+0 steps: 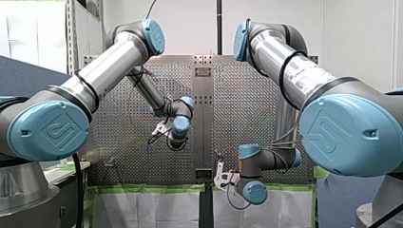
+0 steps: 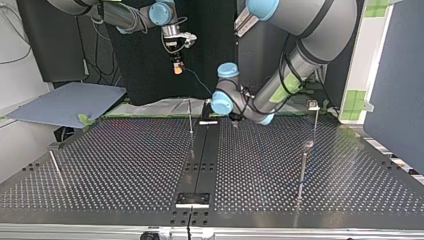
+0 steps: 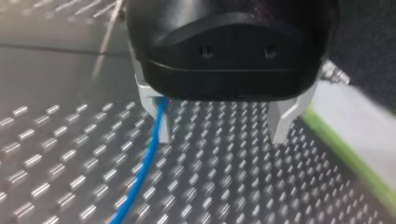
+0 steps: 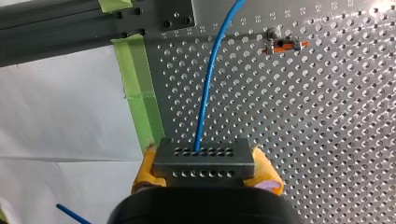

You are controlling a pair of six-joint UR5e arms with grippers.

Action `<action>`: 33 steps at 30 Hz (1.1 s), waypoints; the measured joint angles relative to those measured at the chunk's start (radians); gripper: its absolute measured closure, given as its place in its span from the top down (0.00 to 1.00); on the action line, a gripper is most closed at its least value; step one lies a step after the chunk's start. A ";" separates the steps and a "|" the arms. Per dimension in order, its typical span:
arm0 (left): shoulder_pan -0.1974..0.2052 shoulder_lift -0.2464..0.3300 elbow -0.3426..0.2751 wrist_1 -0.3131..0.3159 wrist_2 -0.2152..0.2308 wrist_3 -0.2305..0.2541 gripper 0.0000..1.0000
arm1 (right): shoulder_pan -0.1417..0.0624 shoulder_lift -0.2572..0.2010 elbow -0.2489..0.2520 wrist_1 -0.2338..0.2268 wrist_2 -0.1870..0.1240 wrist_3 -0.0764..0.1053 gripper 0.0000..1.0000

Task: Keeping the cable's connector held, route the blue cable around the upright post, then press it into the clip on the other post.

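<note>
While the right gripper [image 4: 205, 169] is clamped by its yellow pads on the grey connector [image 4: 204, 156], you have the rigid end of the job in hand: that block is hard and flat-sided, with rows of holes on its face, and it should sit firm without much squeeze. From its face the blue cable [image 4: 208, 79] runs away over the perforated table [image 4: 327, 140]. It is thin and, as I judge it, light and limp, with a smooth jacket that may slide against metal. It will bend where you lead it and sag where you do not. Take it on the free run a little way out from the connector, not at the joint, where a sharp pull could strain it. Further along that run, the left gripper [image 3: 222, 133] hangs low over the table with its metal fingers spread wide. The cable passes close against one finger [image 3: 161, 126] and nothing is pinched. Whether it touches that finger you cannot tell. Beyond, in the top view, the upright post [image 2: 190, 117] stands near the left gripper by the table's middle strip. The two further posts [image 2: 302, 170] stand well apart at that view's right, and which one carries the clip is too small to tell. No container shows in any view.
</note>
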 joint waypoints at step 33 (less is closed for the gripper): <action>-0.069 -0.171 0.001 -0.102 0.144 -0.074 0.99 | -0.009 0.000 0.000 0.001 -0.001 -0.007 0.00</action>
